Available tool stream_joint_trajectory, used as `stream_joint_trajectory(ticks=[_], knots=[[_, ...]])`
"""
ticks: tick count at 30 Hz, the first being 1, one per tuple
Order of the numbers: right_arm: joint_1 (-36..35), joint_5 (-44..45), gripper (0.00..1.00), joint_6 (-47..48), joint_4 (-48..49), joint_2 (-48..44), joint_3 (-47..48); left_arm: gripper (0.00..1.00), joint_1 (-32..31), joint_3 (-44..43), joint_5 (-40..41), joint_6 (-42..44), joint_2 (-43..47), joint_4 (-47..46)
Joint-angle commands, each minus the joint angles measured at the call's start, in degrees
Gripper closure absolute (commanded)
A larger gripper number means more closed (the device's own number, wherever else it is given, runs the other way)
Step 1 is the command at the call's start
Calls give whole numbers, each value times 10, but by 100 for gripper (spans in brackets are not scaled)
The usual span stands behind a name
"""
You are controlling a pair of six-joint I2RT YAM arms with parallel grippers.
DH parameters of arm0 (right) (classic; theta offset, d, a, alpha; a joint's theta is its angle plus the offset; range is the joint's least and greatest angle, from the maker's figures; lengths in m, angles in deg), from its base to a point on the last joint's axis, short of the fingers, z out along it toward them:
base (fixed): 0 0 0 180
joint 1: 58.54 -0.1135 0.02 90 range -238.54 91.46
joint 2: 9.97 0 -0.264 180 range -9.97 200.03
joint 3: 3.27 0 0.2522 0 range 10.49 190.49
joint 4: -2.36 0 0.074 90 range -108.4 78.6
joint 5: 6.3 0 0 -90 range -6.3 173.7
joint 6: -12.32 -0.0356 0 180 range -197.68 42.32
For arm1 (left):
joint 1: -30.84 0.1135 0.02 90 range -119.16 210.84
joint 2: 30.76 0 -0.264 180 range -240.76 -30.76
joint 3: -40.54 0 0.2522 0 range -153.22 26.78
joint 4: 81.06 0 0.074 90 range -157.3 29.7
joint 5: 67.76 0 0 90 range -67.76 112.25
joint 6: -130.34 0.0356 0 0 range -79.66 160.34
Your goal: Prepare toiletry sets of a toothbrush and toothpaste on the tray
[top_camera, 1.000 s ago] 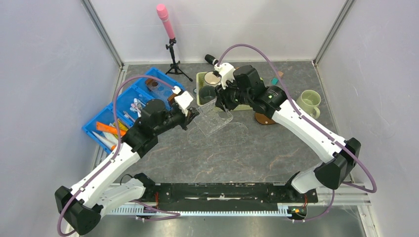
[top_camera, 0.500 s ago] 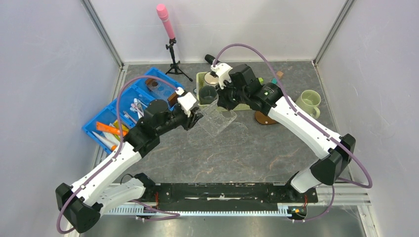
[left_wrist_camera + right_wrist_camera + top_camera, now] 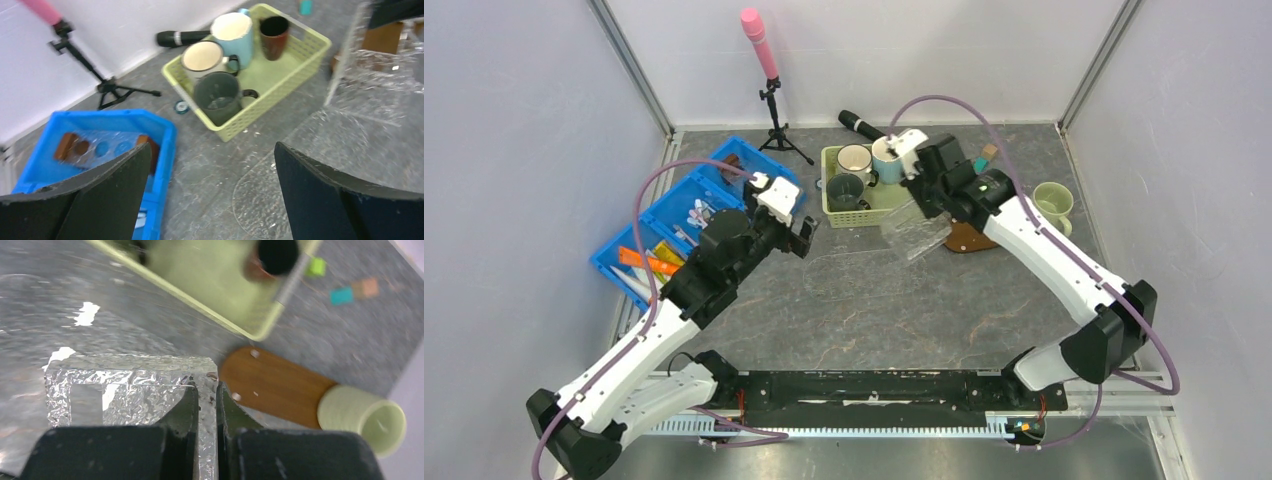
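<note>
We note the left gripper (image 3: pixel 210 155) spread wide and empty, near the blue bin (image 3: pixel 100 125). The right gripper (image 3: pixel 205 407) pinches a clear plastic sheet (image 3: pixel 125 382). The tray (image 3: pixel 277 382) lies just beside the green basket (image 3: pixel 210 295). The toothpaste (image 3: pixel 642 258) sits in the bin.

1. top view: high above and behind the arm bases, looking down from afar over the whole grey table (image 3: pixel 854 310).
2. left wrist view: low and near, tilted forward toward the pale green slotted plastic basket (image 3: pixel 285 75) and the blue divided plastic bin (image 3: pixel 162 131).
3. right wrist view: very close, facing steeply down at the flat dark-brown wooden oval tray (image 3: pixel 275 385) and a basket corner.
4. all three views share the basket.
</note>
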Motion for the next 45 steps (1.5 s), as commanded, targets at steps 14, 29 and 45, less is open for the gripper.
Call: stream_joint_trajectory(ticks=[14, 29, 45], knots=[[251, 86, 100, 105, 183, -65, -177, 0, 1, -6, 308, -59, 75, -12], [342, 80, 100, 150, 321, -37, -254, 0, 1, 4, 314, -51, 86, -25], [350, 60, 92, 169, 354, 17, -255, 0, 2, 8, 313, -47, 89, -25]])
